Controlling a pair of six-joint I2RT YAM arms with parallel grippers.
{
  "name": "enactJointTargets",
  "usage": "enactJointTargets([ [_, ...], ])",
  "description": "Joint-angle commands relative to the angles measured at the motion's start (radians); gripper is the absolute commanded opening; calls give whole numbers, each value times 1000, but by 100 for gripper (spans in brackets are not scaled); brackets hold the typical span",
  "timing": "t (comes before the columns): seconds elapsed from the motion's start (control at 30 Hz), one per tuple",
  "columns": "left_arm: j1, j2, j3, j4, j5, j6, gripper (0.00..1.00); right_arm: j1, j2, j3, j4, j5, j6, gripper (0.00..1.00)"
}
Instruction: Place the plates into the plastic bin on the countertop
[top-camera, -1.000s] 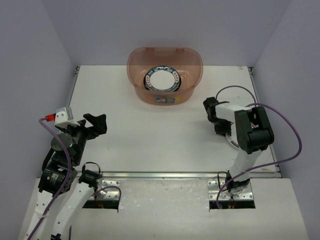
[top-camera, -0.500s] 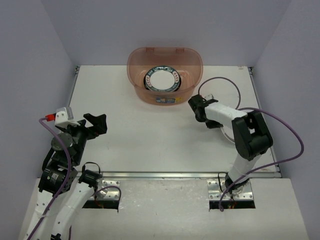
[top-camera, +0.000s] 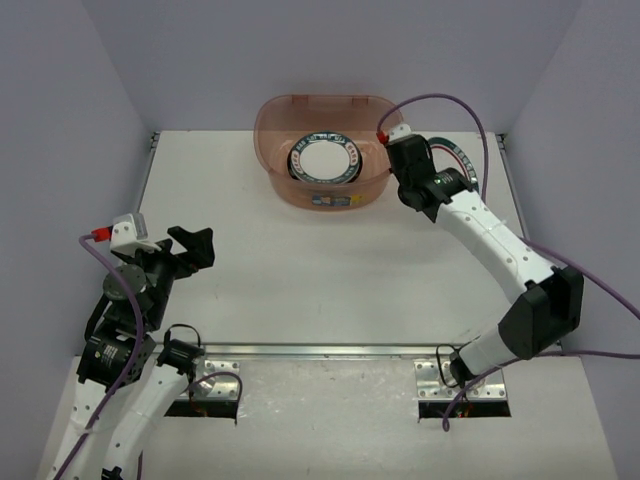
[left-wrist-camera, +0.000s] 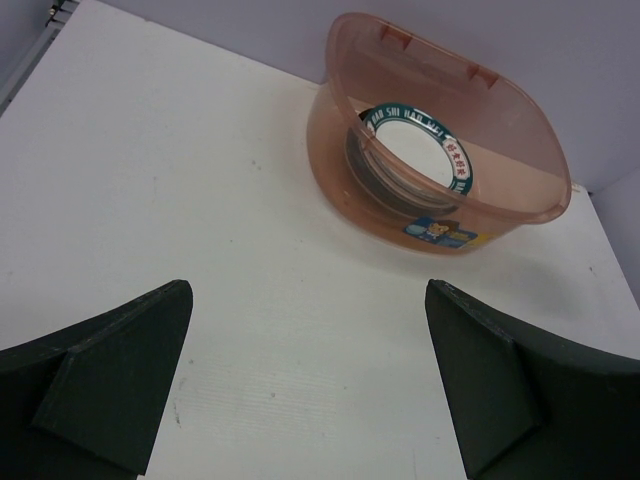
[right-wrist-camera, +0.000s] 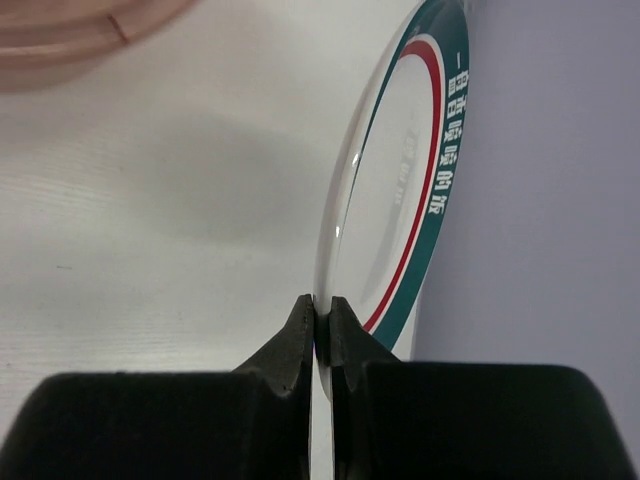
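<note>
Laboratory test cell. Plain pale walls (top-camera: 60, 100) box in my white countertop (top-camera: 300, 280) on three sides; my left arm (top-camera: 135, 300) and right arm (top-camera: 495, 245) stand bolted at its metal front edge (top-camera: 330, 349), purple cable (top-camera: 432, 97) trailing.

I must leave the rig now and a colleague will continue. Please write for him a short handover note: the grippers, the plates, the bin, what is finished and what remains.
Left gripper: open, empty, above the countertop near its own base.
Right gripper: shut on the rim of a teal-rimmed lettered plate, held on edge just right of the plastic bin, not yet over it.
Done: a stack of plates lies in the bin; number unclear.
Left: bring the held plate over the bin and release it. No other loose plate shows on the countertop.
</note>
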Motion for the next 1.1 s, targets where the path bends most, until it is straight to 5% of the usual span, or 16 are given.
enactJointTargets([
  [0.0,-7,19,2,36,3,-2,100,55,122,199,131,-84,-271,0],
  [0.1,-7,22,2,32,-5,-5,100,131,312,438,133,-124,-528,0],
  [0.27,-8,13,1,34,-7,-6,100,170,493,530,271,-231,-786,0],
  [0.63,-7,30,2,34,-5,-6,100,174,720,635,411,-389,-902,8],
  [0.73,-7,30,2,34,-6,-6,100,174,724,617,426,-384,-884,22],
  [0.93,-7,37,2,34,-6,-6,100,174,667,542,493,-351,-871,67],
  [1.07,-7,39,2,33,-7,-6,100,173,632,546,411,-372,-874,84],
])
